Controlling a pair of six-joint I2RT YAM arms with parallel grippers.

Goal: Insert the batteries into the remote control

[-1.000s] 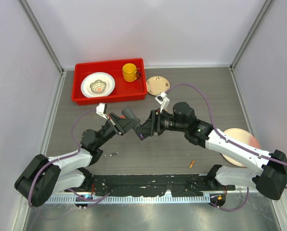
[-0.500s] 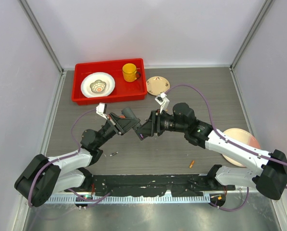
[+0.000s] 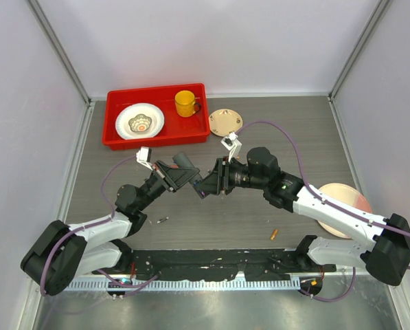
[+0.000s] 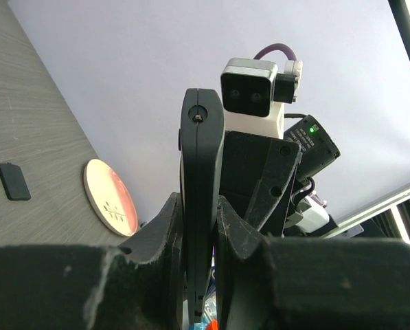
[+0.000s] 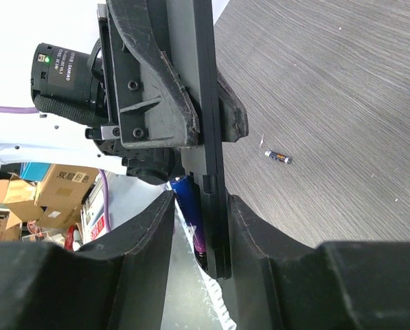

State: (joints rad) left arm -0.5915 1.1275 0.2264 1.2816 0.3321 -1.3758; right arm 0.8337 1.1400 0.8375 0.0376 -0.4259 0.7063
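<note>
Shows next to nothing new against a second ago: same pose for both arms, same meeting of grippers above the table, same scatter of loose things.

Nearest, between the left fingers (image 4: 153, 237) of rough matt black plastic: clamps the remote (image 4: 201, 151), a slim smooth black bar, edge-on and upright, with a small round hole near its top end. Keeps the left gripper (image 4: 199, 203) squeezed shut on it.

Straddles the same bar from the other side with the right gripper (image 5: 201, 199), jaws part open. Traps a purple battery (image 5: 189, 206), a glossy thin cylinder, between one right finger (image 5: 143, 240) and the bar's face, lying along it. Cannot tell whether the pads press or merely flank.

Beyond the right fingers, on the grey wood-grain table (image 5: 342, 103): leaves a dark battery (image 5: 277, 157) with an orange end, well apart. Past the left fingers: shows the small flat black cover (image 4: 14, 181) lying on the table near a round pinkish plate (image 4: 110, 199).
</note>
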